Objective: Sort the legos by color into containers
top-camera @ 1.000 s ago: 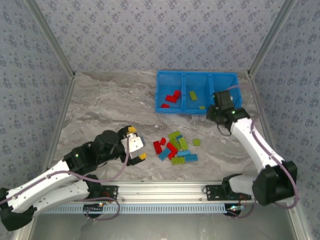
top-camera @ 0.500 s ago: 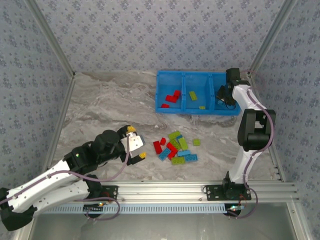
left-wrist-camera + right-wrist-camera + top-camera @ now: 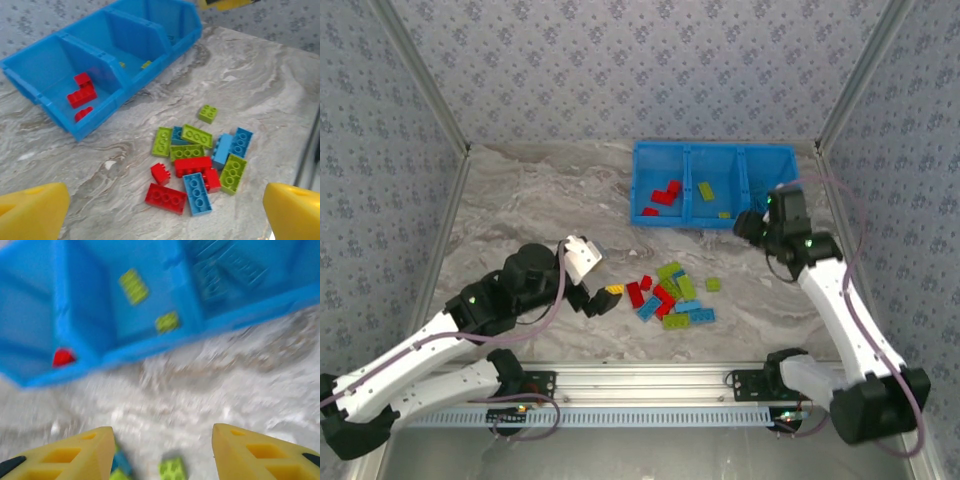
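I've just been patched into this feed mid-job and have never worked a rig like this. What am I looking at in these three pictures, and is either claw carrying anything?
Two robot arms are bolted at the near edge of a marble-patterned table. The wide picture comes from a fixed camera above and behind them. The other two come from a camera on each wrist, and the yellow wedges at the bottom are that arm's own fingers. The left gripper sits beside a loose pile of legos in red, green and blue. The right gripper is by the front wall of the blue bin. Both are open and hold nothing. The bin has three compartments: in the wide picture, red bricks lie in the left one and green bricks in the middle.
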Action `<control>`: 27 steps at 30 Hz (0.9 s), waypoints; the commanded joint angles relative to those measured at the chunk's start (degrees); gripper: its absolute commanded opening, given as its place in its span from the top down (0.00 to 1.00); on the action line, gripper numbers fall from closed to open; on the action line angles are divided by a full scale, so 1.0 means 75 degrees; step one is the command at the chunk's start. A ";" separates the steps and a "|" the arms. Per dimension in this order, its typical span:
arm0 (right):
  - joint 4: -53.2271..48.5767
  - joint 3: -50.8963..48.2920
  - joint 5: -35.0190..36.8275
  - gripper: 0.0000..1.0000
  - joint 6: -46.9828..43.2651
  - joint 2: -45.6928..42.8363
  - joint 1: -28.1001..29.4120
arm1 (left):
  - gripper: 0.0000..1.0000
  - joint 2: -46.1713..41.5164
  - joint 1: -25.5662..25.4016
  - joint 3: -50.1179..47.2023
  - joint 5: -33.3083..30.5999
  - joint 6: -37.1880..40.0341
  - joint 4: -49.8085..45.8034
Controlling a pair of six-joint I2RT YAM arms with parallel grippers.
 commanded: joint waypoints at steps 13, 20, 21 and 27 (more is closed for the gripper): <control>0.0595 -0.1533 0.0580 0.34 0.0391 0.2478 0.2055 | 0.01 0.0405 -0.0096 0.0056 0.2073 0.2983 -0.0519; 0.1185 -0.1435 0.0651 0.59 0.0217 0.3534 0.2085 | 0.01 0.0094 -0.0086 -0.0510 0.1702 0.2977 -0.0435; 0.1159 -0.1423 0.0673 0.61 0.0224 0.3623 0.2088 | 0.01 0.0020 -0.0090 -0.0600 0.1667 0.3003 -0.0398; 0.0843 -0.1451 0.0850 0.74 0.0408 0.3220 0.2139 | 0.01 -0.0157 -0.0026 -0.0810 0.1519 0.2999 -0.0224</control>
